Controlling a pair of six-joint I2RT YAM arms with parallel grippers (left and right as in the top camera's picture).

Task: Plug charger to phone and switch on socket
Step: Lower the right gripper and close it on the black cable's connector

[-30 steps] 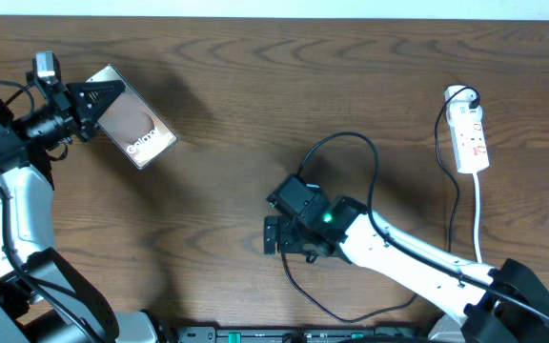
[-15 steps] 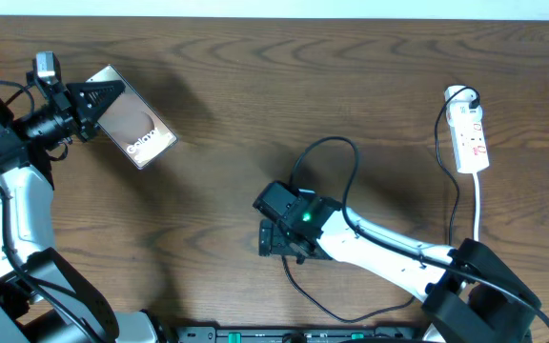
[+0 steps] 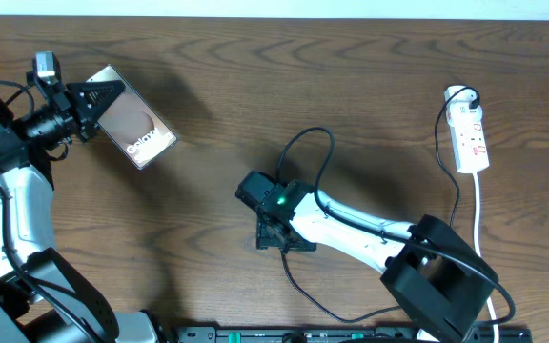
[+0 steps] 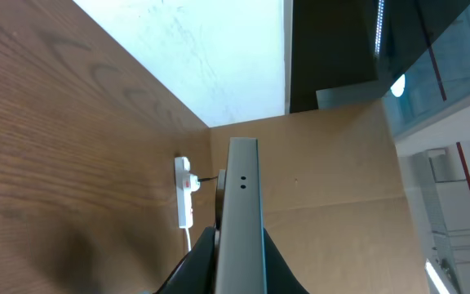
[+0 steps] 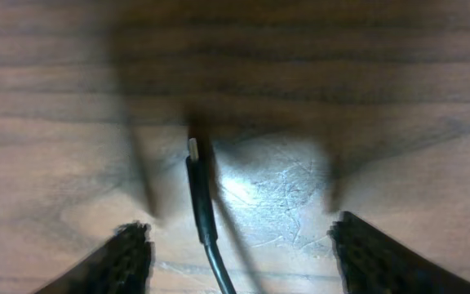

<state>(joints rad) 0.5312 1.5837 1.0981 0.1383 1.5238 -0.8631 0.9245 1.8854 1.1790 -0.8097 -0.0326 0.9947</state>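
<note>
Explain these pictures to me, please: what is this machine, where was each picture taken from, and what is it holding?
These are two robot arms working at a brown wooden table. One picture looks straight down from above. The other two come from small cameras on each arm's wrist.

The left hand is shut on a bronze-brown glossy phone lettered "Galaxy". Its wrist camera sees that phone edge-on.

The right hand is open over a thin black charger cable lying on the wood. Its fingers stand on either side of the cable's tip and do not touch it.

A small white power strip with red markings lies at the right of the overhead view.
</note>
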